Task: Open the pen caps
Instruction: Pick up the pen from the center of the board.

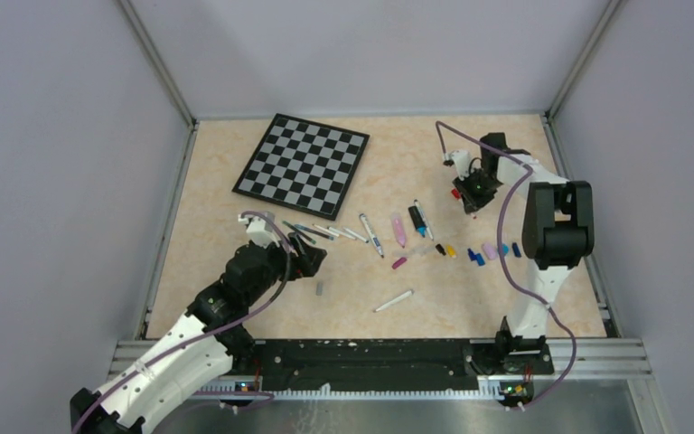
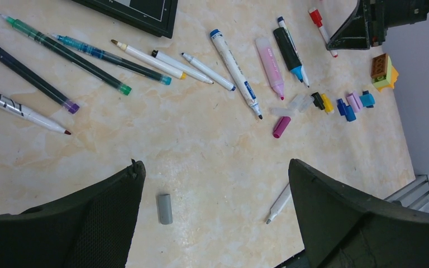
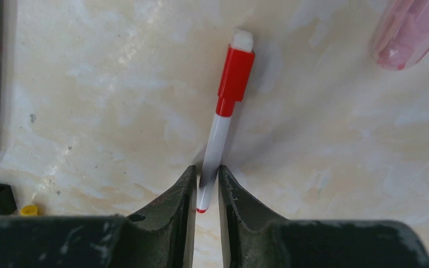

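Top view: shows a cream marbled surface (image 1: 452, 307) with a black-and-white chessboard (image 1: 301, 165) at 11 o'clock.

Places the left fingers (image 2: 215, 167) at 8 o'clock of the surface, spread wide and holding nothing. Sets a short grey plastic cap (image 2: 164, 209) flat on the surface between them, nearer the left-hand tip in the wrist view and touching neither.

Lays a row of thin uncapped pens (image 2: 145, 57), green, dark and white bodied, from 11 to 2 o'clock of those fingers. Gathers a cluster of loose stubby plastic caps (image 2: 348, 110), blue, pink, yellow and black, at 2 o'clock, just short of a yellow-orange block (image 2: 384, 72).

Places the right fingers (image 3: 206, 173) at 2 o'clock of the surface, pointing down, drawn close on either side of the lower barrel of a thin white-bodied pen (image 3: 215, 142).

Cannot tell whether pinching the barrel or merely flanking it.

Shows a red plastic cap with a white end (image 3: 235, 81) seated on that pen, at 12 o'clock of the right fingers and clear of both tips.
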